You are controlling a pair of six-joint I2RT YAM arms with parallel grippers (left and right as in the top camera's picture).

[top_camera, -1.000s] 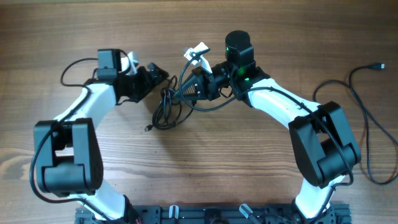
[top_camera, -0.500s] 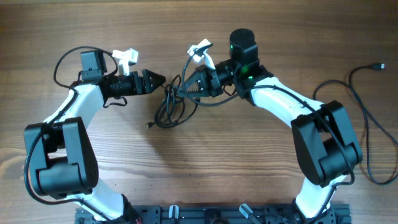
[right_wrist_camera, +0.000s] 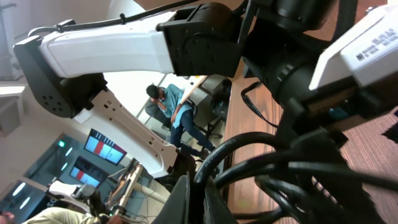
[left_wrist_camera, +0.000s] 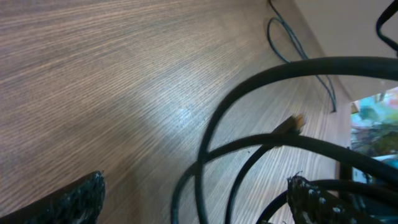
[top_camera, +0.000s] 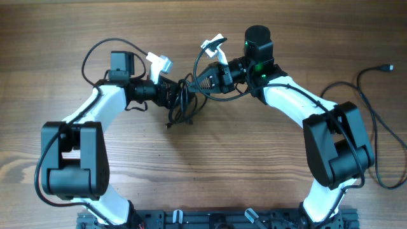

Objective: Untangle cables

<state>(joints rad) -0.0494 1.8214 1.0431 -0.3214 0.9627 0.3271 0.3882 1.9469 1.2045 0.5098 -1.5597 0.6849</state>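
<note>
Only a white label (right_wrist_camera: pixel 373 46) bears small dark print, too blurred to read.

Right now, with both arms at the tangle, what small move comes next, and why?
Probably close the left gripper on a strand between its fingers. In the left wrist view its jaws stand wide open with loops of the cables running between them, while the right gripper is shut on the bundle's other side. Then the arms could pull the loops apart.
</note>
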